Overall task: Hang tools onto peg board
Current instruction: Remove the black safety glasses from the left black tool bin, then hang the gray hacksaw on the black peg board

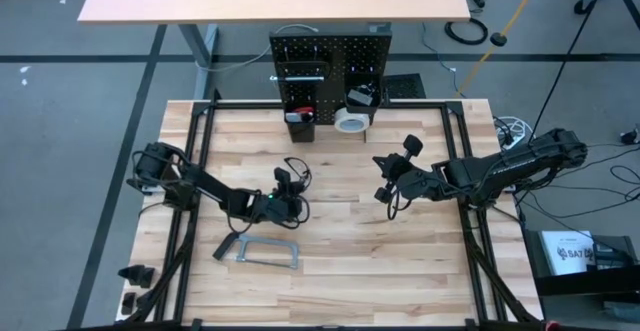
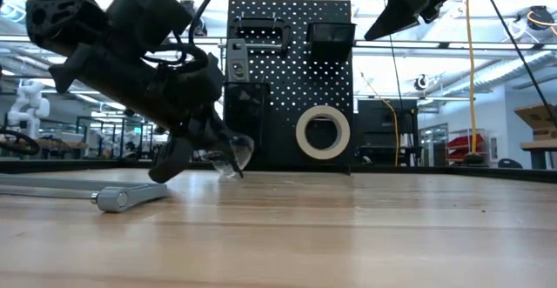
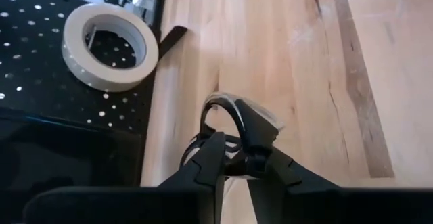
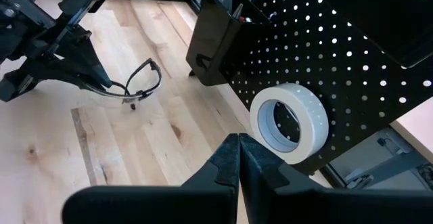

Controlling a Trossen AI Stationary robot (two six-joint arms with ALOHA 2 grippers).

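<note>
Left gripper [image 1: 285, 189] is low over the middle of the wooden table [image 1: 400, 271], its tips down at a pair of clear safety glasses [image 4: 139, 85] lying on the boards. From its own wrist camera the two fingers stand close together with the dark frame of the glasses between them, but whether they pinch it or only bracket it cannot be told. The glasses touch the tabletop just in front of the tips.

Right gripper [image 4: 237, 143] hangs raised above the table on the other side, well apart from the glasses, fingers pressed together on nothing and pointed toward the peg board [image 1: 345, 56].

That black perforated board stands upright at the table's far edge. The white tape roll [image 2: 323, 131] hangs low on its face. Beside the roll, a black bin [image 4: 213, 38] is mounted, with a red-handled tool [image 1: 305, 114] standing in it.

The grey hacksaw lies flat on the table nearer than the left gripper, apart from it. Bare wood lies between the glasses and the board.
</note>
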